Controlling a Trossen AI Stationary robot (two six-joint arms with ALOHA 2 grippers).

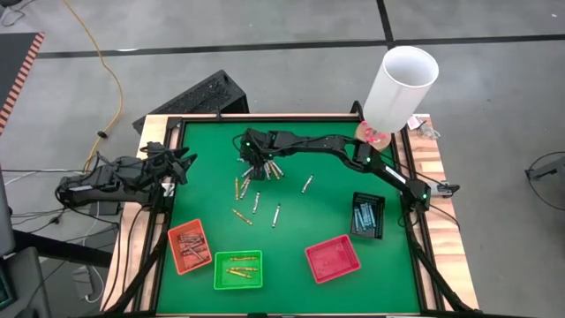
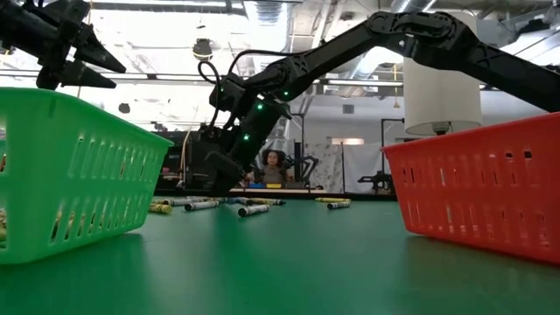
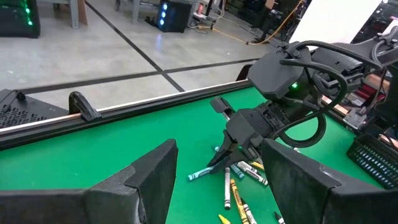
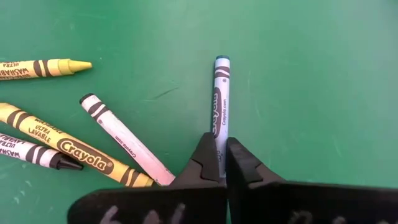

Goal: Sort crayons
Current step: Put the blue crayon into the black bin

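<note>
My right gripper [image 4: 222, 149] reaches to the far middle of the green mat [image 1: 335, 212] and is shut on a light blue crayon [image 4: 221, 99]. Beside it lie loose crayons: yellow ones [image 4: 59, 146] and a silvery grey one [image 4: 124, 140]. More crayons [image 1: 256, 201] are scattered flat on the mat nearer the front. The orange tray [image 1: 190, 246], the green tray [image 1: 237, 268] and the black tray [image 1: 367, 215] hold sorted crayons. My left gripper [image 1: 181, 163] waits open at the table's left edge, with nothing between its fingers [image 3: 155, 168]. My right gripper pinches the blue crayon's near end [image 4: 220, 140] between its two fingertips. The fingers slant down from the table's right side and lie along the crayon. The rest of the crayon points away from the fingers, low over the mat; whether its far end rests there I cannot tell.
A red tray [image 1: 333, 258] stands near the front right. A tall white cylinder [image 1: 402, 87] rises at the back right corner. A black raised frame [image 1: 291, 116] borders the mat. Open mat lies between the loose crayons and the trays.
</note>
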